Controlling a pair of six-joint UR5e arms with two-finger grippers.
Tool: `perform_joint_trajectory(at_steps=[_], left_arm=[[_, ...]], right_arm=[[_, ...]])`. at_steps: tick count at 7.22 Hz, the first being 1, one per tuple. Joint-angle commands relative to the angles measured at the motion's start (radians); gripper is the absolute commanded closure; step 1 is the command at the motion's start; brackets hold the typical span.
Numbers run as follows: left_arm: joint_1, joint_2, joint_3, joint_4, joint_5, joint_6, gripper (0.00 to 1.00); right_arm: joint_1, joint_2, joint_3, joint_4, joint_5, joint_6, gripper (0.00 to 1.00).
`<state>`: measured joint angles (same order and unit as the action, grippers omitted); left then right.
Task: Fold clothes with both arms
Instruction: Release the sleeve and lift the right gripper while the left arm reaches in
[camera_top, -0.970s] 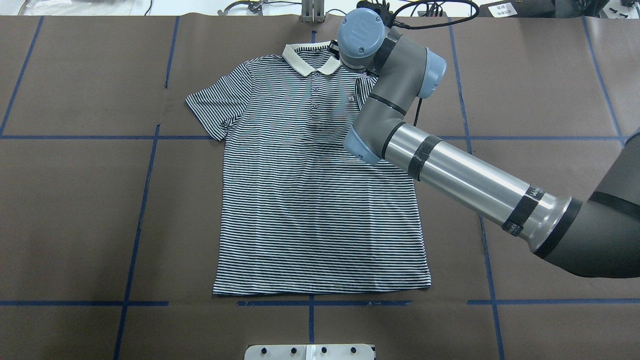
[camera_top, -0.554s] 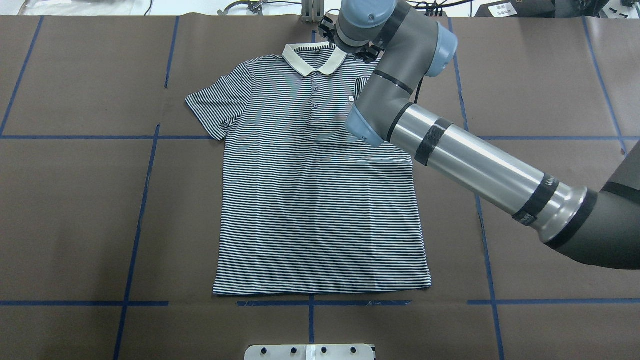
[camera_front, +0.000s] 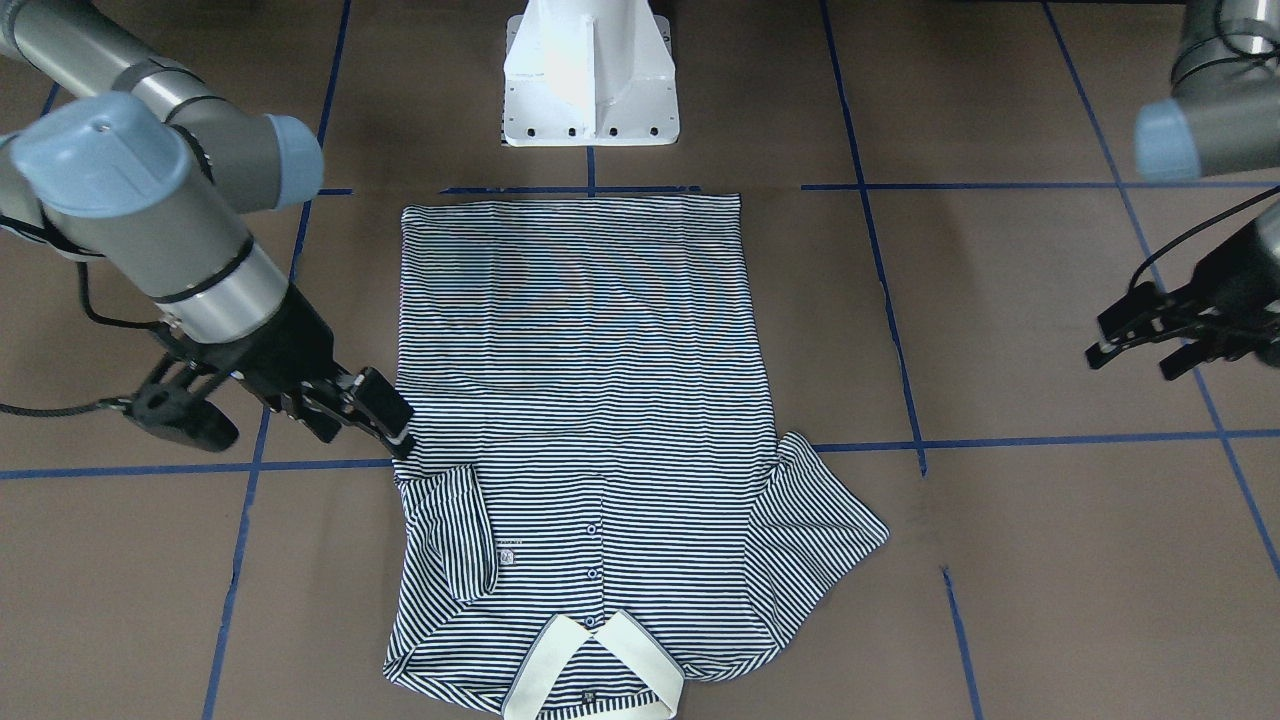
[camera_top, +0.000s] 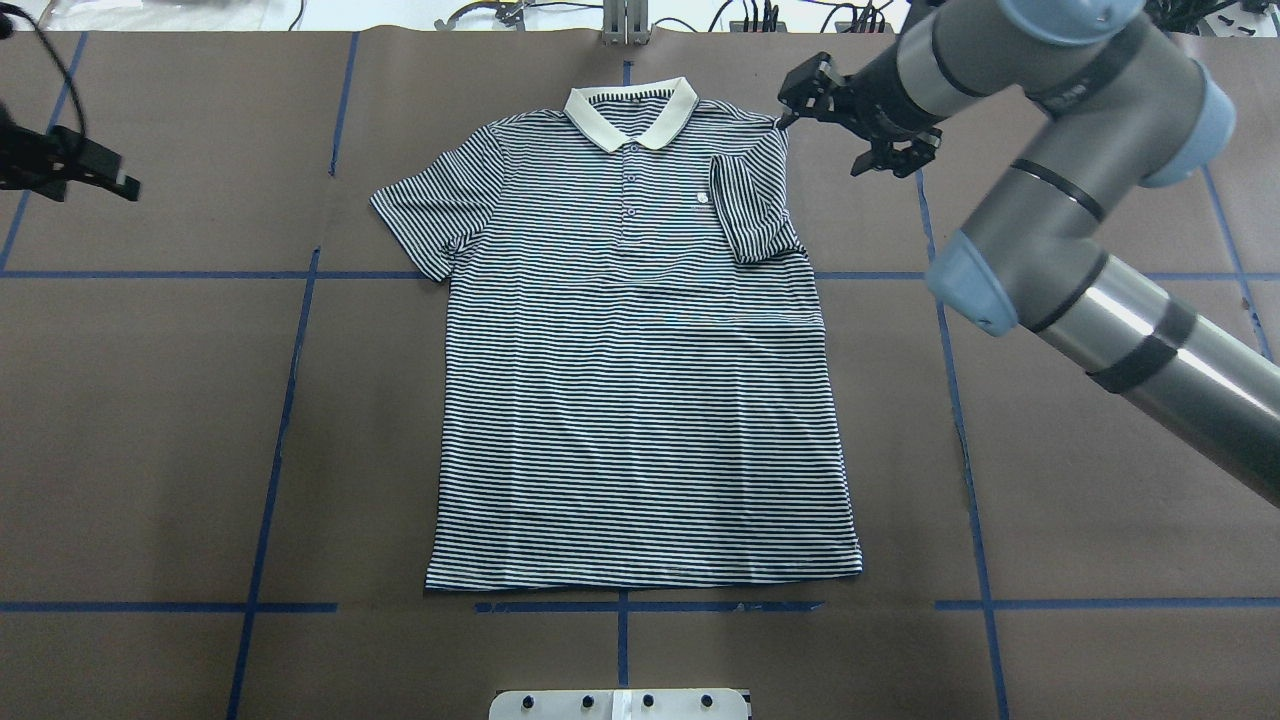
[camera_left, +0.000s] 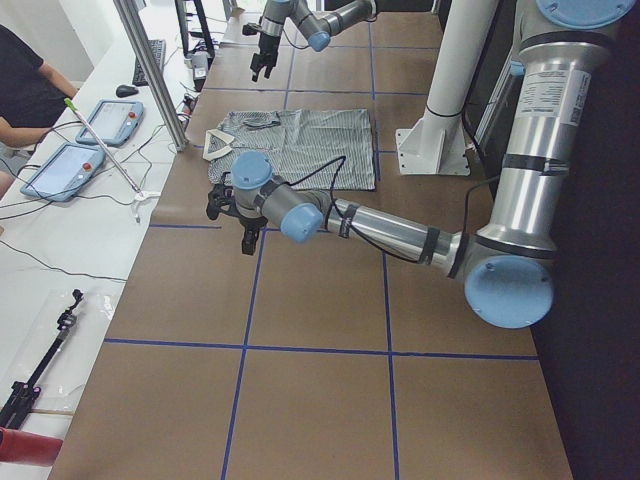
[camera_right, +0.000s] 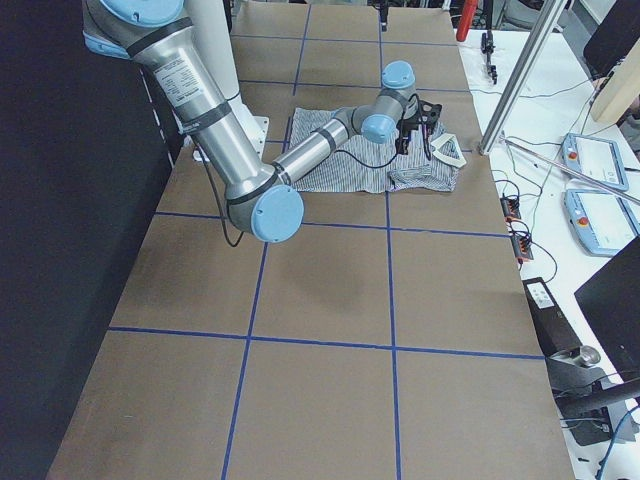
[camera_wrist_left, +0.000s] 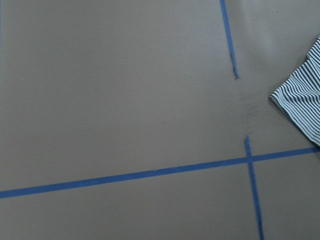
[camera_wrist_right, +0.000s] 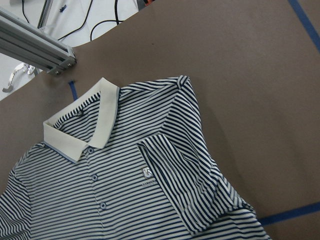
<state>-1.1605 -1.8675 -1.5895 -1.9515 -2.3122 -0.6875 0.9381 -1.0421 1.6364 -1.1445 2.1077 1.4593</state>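
Lying flat on the brown, blue-taped table (camera_top: 150, 450), collar (camera_top: 630, 112) toward the white workbench (camera_left: 60, 240) edge, the polo shirt (camera_top: 640, 400) separates left gripper (camera_front: 1135, 360) and right gripper (camera_top: 825, 140), both released.

The shirt (camera_top: 640, 400) lies flat on the table (camera_top: 1050, 500), to the left of the right pincer (camera_top: 822, 145), whose nearer fingertip sits just beside the shoulder. The folded-in sleeve (camera_top: 748, 208) lies on the chest, near that pincer, and the collar (camera_top: 630, 115) lies farther left. The left pincer (camera_front: 1135, 362) hangs well apart from the shirt, beyond the spread sleeve (camera_top: 430, 215).
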Motion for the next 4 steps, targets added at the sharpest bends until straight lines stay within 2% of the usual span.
perform_joint_trajectory(at_steps=[1, 2, 3, 4], left_arm=[[0.109, -0.227, 0.223, -0.042, 0.059, -0.116, 0.17], [0.119, -0.287, 0.338, -0.131, 0.062, -0.153, 0.25], [0.151, -0.355, 0.429, -0.200, 0.103, -0.232, 0.31], [0.218, -0.392, 0.457, -0.208, 0.181, -0.277, 0.35]], right_arm=[[0.039, -0.145, 0.110, 0.005, 0.084, -0.075, 0.00], [0.041, -0.166, 0.128, 0.006, 0.084, -0.079, 0.00], [0.041, -0.185, 0.147, 0.006, 0.083, -0.080, 0.00], [0.039, -0.196, 0.152, 0.006, 0.081, -0.080, 0.00]])
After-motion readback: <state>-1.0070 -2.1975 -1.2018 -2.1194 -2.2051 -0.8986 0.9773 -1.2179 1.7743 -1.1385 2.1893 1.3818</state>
